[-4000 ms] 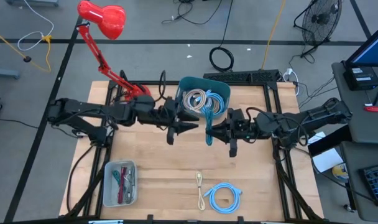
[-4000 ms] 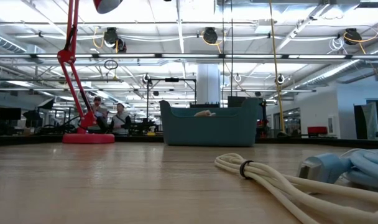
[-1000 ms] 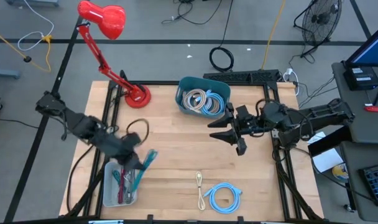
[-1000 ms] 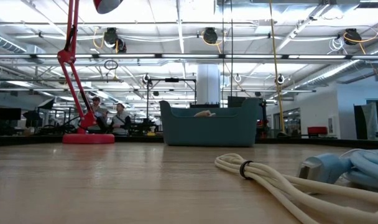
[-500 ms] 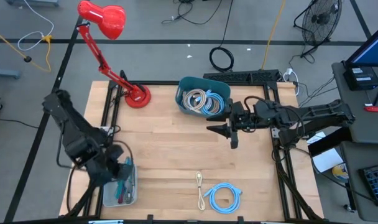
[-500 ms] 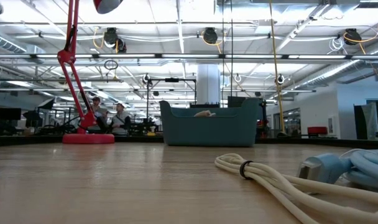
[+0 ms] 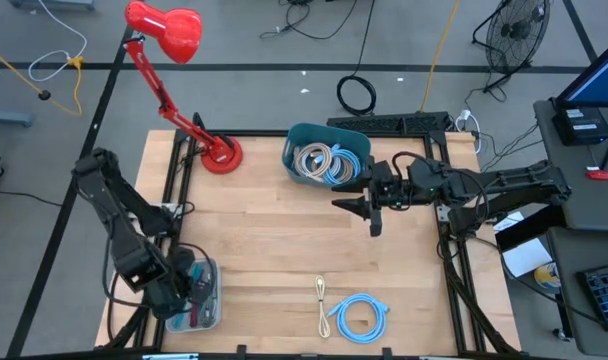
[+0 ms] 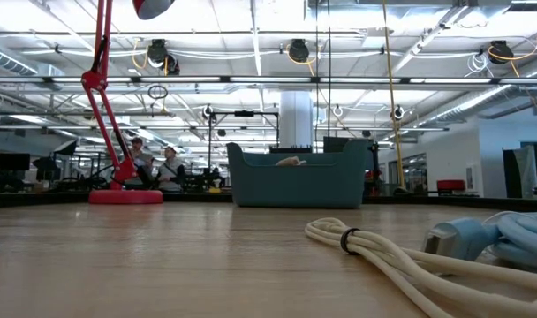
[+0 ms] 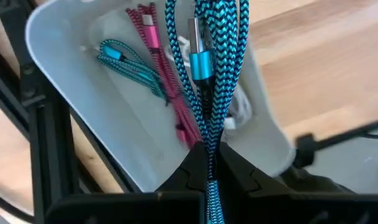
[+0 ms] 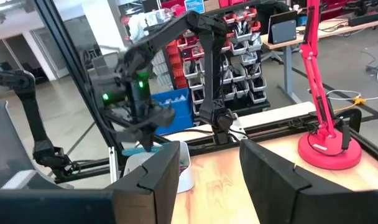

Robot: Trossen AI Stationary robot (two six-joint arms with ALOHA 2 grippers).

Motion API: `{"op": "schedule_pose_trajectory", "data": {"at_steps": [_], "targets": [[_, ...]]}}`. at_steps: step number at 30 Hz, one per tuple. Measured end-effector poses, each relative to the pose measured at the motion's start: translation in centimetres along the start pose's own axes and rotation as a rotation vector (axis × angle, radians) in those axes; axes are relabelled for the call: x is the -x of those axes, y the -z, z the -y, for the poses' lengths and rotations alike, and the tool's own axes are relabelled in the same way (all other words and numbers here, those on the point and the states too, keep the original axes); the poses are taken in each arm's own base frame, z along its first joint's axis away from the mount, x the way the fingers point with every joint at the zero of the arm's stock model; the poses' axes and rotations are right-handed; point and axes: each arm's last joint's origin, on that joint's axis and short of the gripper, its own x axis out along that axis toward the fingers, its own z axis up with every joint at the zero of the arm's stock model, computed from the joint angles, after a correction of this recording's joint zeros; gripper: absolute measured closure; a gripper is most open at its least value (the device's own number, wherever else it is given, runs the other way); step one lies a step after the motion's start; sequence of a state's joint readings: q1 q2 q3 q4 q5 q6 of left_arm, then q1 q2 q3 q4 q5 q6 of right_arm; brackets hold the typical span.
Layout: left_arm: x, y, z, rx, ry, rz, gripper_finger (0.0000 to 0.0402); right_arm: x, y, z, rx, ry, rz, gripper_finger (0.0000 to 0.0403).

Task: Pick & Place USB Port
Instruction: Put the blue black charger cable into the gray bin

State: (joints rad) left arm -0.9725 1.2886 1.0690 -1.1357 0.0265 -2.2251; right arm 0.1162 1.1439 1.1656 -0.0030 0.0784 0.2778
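Note:
A blue braided USB cable with a metal plug hangs in my left gripper, which is shut on it. That gripper points down over the white tray near the table's near left corner. The tray holds pink and teal cables. My right gripper hovers open and level beside the teal bin, its fingers with nothing between them. My left gripper pinches the blue cable's bundled strands between its two fingers, several strands together. The fingers come from above, pointing down. The cable hangs below them over the tray's inside, plug end farthest from the fingers; whether that end touches the tray cannot be told.
The teal bin at the far middle holds coiled cables. A cream cable and a light blue coil lie near the front edge. A red desk lamp stands on its base at the far left.
My left arm has swung toward the table's near left corner and sunk over the white tray, carrying the blue cable. Its gripper has tipped from slanting to pointing down and has rolled, closing on the cable.

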Motion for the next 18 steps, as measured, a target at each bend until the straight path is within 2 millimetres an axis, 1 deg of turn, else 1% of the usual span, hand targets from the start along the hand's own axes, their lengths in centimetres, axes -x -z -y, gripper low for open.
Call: {"op": "schedule_pose_trajectory", "data": {"at_steps": [7, 10, 14, 18], "targets": [[-5.1, -0.8, -1.4, -0.001, -0.028, -0.034, 0.0389, 0.0, 0.0, 0.0, -0.05, -0.002, 0.002, 0.0243], [-6.8, -1.4, -2.2, 0.002, -0.049, -0.025, 0.0392, 0.0, 0.0, 0.0, -0.056, -0.003, 0.002, 0.0243], [-7.8, -2.1, -3.1, 0.009, -0.112, -0.005, 0.0392, 0.0, 0.0, -0.1, -0.084, -0.006, 0.001, 0.0243], [-8.1, -2.3, -3.3, 0.015, -0.135, -0.018, 0.0392, 0.0, 0.0, -0.1, -0.103, -0.006, 0.001, 0.0243]]}}
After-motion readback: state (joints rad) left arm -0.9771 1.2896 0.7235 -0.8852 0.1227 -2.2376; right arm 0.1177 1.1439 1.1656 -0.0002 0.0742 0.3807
